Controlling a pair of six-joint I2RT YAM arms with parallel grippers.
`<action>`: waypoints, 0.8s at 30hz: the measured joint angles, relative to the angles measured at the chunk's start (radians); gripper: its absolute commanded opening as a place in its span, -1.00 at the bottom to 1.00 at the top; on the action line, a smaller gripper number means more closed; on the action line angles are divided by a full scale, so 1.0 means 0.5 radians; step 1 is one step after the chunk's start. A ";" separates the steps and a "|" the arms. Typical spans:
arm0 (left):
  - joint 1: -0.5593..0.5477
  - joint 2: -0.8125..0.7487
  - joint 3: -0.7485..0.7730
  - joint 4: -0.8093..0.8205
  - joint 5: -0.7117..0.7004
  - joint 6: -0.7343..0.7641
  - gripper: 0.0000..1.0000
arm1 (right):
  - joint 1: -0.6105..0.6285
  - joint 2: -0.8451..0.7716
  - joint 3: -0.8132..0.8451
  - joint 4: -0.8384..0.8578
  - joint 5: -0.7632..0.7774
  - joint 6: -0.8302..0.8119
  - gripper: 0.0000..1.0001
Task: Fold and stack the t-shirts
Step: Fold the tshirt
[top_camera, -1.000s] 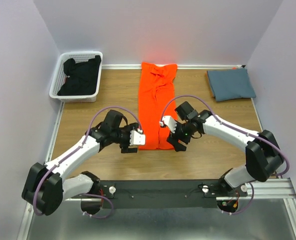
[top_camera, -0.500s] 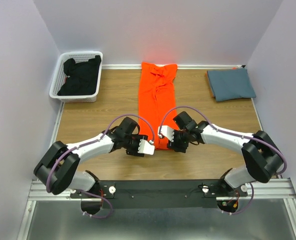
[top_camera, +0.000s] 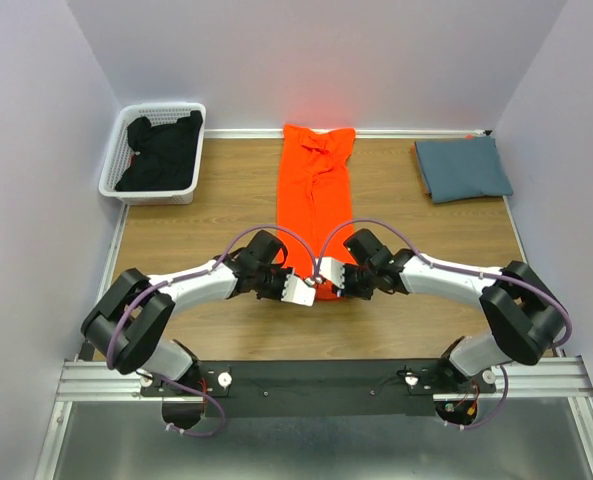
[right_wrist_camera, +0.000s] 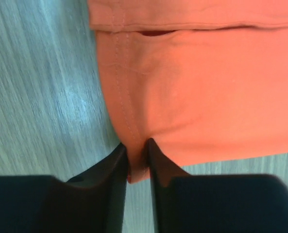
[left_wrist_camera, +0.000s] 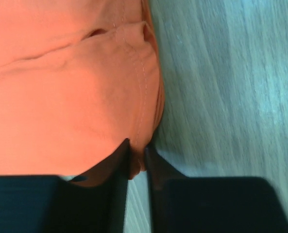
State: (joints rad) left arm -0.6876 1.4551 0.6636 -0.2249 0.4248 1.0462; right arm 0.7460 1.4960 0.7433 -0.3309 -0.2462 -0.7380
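An orange t-shirt (top_camera: 314, 190) lies folded into a long narrow strip down the middle of the wooden table. Both grippers meet at its near end. My left gripper (top_camera: 304, 292) is shut on the near left corner of the hem; the left wrist view shows orange cloth (left_wrist_camera: 76, 97) pinched between the dark fingers (left_wrist_camera: 117, 184). On the near right corner, my right gripper (top_camera: 329, 289) is shut too, with the stitched hem (right_wrist_camera: 129, 121) squeezed in its jaws. A slate blue-grey t-shirt (top_camera: 463, 168) rests folded at the back right.
A white plastic basket (top_camera: 162, 108) holding dark clothing (top_camera: 161, 155) stands at the back left. Grey walls close in the table on three sides. Bare wood (top_camera: 206, 200) lies on either side of the orange strip.
Both grippers have come inward from the sides of the strip's near end and closed on the hem corners of the orange t-shirt.
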 measured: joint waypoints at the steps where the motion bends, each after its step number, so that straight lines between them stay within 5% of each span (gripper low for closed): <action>1: -0.004 -0.004 -0.001 -0.011 -0.010 0.012 -0.70 | 0.003 0.000 -0.005 0.011 0.005 0.006 -0.67; 3: -0.017 -0.017 -0.004 -0.043 -0.015 0.025 -0.90 | 0.024 -0.012 -0.021 0.034 0.018 0.007 -0.99; 17: -0.174 -0.430 -0.003 -0.491 0.072 -0.048 -1.00 | 0.212 -0.342 -0.105 -0.314 0.024 0.243 -0.99; 24: -0.159 -0.533 0.121 -0.678 0.097 -0.098 -1.00 | 0.165 -0.330 0.158 -0.533 0.005 0.259 -0.99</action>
State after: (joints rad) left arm -0.7670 1.1889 0.7242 -0.5640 0.4732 0.9974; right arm 0.8284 1.3312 0.8223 -0.5976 -0.2436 -0.6086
